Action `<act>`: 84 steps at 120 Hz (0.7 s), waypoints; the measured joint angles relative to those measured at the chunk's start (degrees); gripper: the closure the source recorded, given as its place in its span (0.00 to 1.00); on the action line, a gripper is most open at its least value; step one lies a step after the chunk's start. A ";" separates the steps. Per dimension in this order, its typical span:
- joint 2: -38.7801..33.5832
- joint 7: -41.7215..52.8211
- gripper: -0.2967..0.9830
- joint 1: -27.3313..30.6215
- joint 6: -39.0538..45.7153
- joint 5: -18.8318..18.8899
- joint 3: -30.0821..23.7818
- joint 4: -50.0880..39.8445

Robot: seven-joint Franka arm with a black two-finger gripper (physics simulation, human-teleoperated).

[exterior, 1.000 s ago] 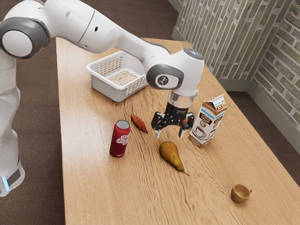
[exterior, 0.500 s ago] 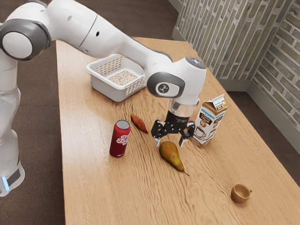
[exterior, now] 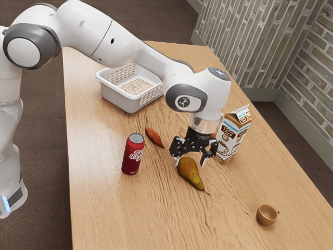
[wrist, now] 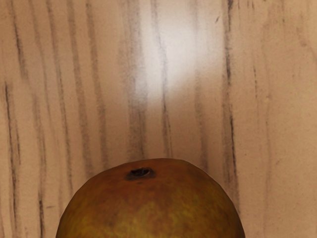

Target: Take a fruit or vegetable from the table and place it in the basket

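The tool (exterior: 190, 163) has come down over the last second, from above the pear (exterior: 190, 173) to its blunt end, and it hangs wide, one finger to each side of that fat end. The pear lies where it was on the worktop (exterior: 104, 208), on its side, stem pointing away from the tool. So the approach looks nearly done, and the grasp is the step in hand — probably a little more descent, then closing. I cannot tell whether either finger touches the skin; closing too near the rounded end might squeeze the pear out stem-first.

The pear sits well in from the worktop's edges, with bare wood around its stem and on toward the cup (exterior: 266, 215). The tight side is the carton (exterior: 234, 133), upright just beside the tool on the exterior view's right of the pear; swinging that way could knock it. The red can (exterior: 133, 153) stands apart from the pear on the exterior view's left. Beyond the pear, past the reddish vegetable (exterior: 154, 137), is the basket (exterior: 118, 102), its top open — a lift clear of can and rim would be wise before crossing.
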 joint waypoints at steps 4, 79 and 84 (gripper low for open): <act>0.03 0.00 0.23 0.01 0.06 0.00 0.00 -0.01; 2.19 -0.07 0.23 -0.13 1.06 -0.27 -0.36 -0.05; 2.47 -0.07 0.23 -0.13 1.16 -0.32 -0.36 -0.02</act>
